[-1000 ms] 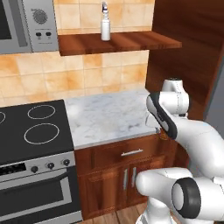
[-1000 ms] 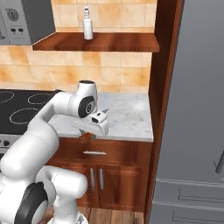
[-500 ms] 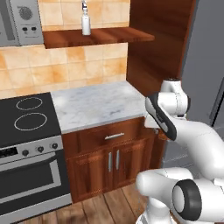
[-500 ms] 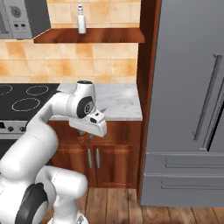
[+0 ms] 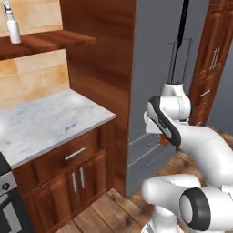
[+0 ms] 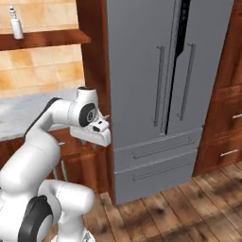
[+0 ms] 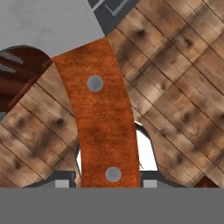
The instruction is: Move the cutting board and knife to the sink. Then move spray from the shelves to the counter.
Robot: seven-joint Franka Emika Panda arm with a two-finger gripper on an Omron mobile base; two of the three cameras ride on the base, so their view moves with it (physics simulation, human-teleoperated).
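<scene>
Reddish-brown wooden handle of the small silver-bladed knife (image 7: 104,127) sits pinched in the two-finger gripper (image 7: 107,181), its long axis running straight out ahead of the fingertips, over the floor.

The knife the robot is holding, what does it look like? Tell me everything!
The knife fills the middle of the hand view. Its handle looks like reddish-brown wood with two round silver rivets, one high and one low. At the top it joins a wide, dull silver blade that runs out of the picture. The pincer grips the handle's lower end between its two tips. The knife hangs in the air above the wooden plank floor, touching nothing else.
</scene>
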